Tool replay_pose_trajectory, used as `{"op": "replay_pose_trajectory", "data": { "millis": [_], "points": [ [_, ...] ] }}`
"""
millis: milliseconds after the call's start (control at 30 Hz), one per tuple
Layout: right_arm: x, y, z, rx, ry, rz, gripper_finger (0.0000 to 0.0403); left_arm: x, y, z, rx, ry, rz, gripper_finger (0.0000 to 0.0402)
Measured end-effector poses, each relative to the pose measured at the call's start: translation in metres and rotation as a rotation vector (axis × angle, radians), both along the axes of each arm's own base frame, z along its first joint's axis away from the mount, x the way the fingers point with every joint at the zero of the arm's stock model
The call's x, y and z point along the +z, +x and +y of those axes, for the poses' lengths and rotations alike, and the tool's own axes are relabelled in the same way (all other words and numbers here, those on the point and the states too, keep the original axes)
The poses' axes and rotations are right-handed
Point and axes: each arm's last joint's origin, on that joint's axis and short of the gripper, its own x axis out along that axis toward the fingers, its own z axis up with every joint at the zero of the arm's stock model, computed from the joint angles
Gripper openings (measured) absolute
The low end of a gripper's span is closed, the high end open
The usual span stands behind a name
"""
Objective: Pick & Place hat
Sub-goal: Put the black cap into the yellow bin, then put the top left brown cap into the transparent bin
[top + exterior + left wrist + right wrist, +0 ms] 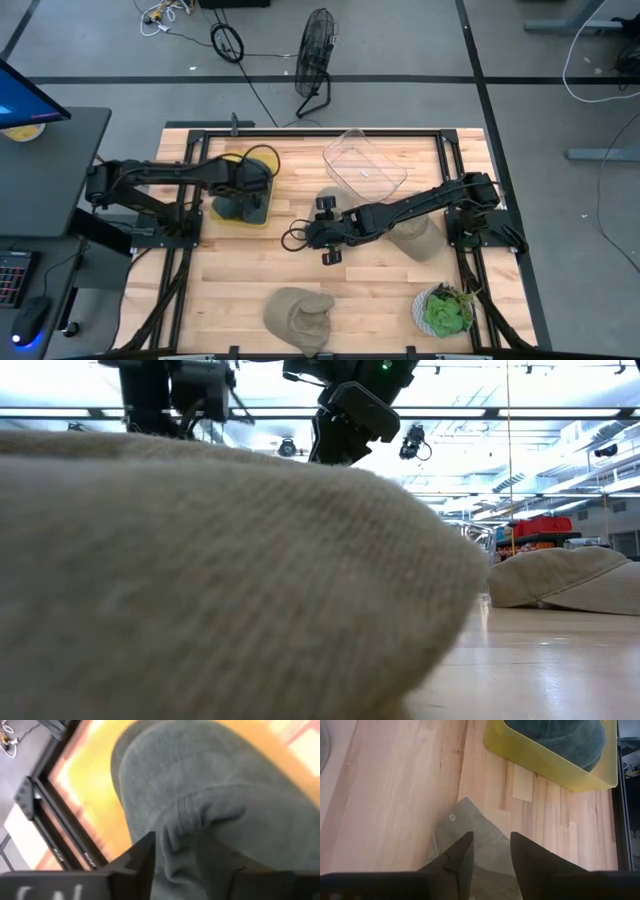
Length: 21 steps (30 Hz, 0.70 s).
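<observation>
A dark green hat lies in the yellow tray at the table's far left. My left gripper hovers open just over it, fingers pointing steeply down; I cannot tell whether they touch the cloth. My right gripper hangs above the table's middle, pointing toward the tray, part open above an olive hat. A tan hat rests on the table near the front edge. Another tan hat lies under the right arm. My right gripper has olive hat cloth below its two fingers, coming at it slanting down from the table's right. A corner of the cloth with an eyelet shows past the fingertips. The fingers hide the rest.
A clear plastic container stands at the far middle of the table. A small potted plant sits at the near right corner. Bare wood lies between the tray and the right gripper.
</observation>
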Motion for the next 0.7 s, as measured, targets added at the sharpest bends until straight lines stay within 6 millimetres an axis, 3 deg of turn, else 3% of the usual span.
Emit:
{"op": "replay_pose_trajectory", "data": {
  "millis": [167, 333, 700],
  "points": [
    [0.0, 0.0, 0.0, -0.003, 0.003, -0.001, 0.0144, 0.027, 0.004, -0.007, -0.056, 0.011, 0.013, 0.0185],
    [0.0, 0.0, 0.0, -0.015, 0.011, -0.005, 0.017, 0.044, 0.01, -0.017, -0.152, 0.018, -0.003, 0.0199],
    [-0.002, -0.003, 0.0, -0.065, 0.038, 0.018, 0.0177, 0.049, 0.03, -0.064, -0.506, 0.036, -0.129, 0.0179]
  ]
}}
